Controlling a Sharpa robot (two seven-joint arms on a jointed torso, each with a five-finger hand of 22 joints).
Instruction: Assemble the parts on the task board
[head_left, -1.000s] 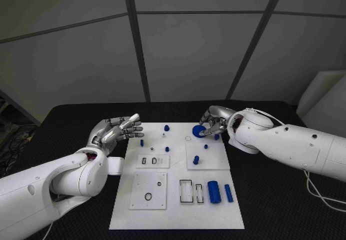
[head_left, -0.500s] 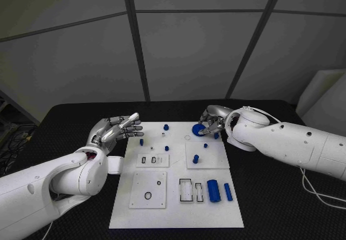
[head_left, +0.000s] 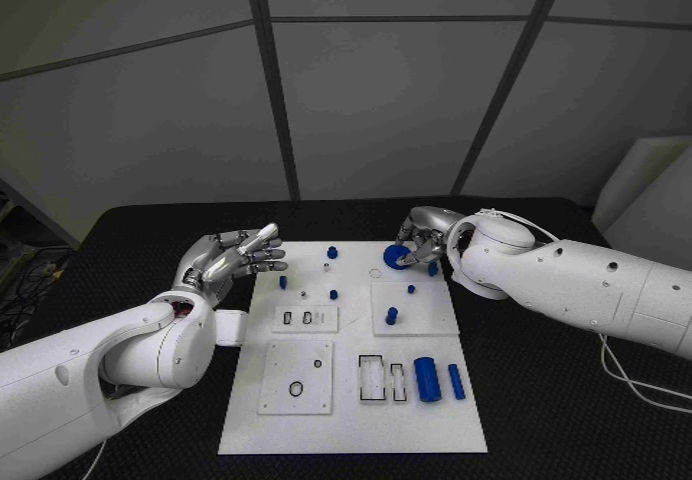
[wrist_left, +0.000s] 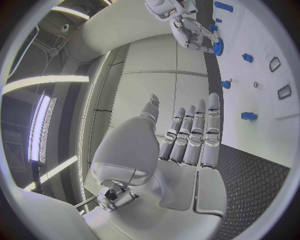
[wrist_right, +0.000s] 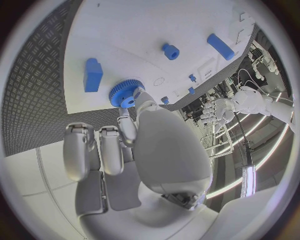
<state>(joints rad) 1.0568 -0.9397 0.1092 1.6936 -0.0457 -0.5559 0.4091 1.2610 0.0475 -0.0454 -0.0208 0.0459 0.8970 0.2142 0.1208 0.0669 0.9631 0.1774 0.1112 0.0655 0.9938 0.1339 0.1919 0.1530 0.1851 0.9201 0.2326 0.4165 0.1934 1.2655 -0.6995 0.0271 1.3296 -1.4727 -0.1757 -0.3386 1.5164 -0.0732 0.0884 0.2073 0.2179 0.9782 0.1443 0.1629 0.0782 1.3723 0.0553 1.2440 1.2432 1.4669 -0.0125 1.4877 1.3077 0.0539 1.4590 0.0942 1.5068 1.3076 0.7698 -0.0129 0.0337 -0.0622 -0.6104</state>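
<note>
At the task board (head_left: 353, 400) far edge, right robot hand (head_left: 421, 243) pinches blue gear (head_left: 400, 259).

A black table with a fine textured top (head_left: 144, 255) carries everything — its dark surface runs out on all sides. Behind it stands a grey panelled wall with dark seams (head_left: 389, 110). A white slanted board (head_left: 649, 195) leans at the far right — beside the table's corner.

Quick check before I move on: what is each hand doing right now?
Left hand: open, fingers straight, holding nothing, beside the task board.
Right hand: holding the blue gear at the board's far edge.
</note>
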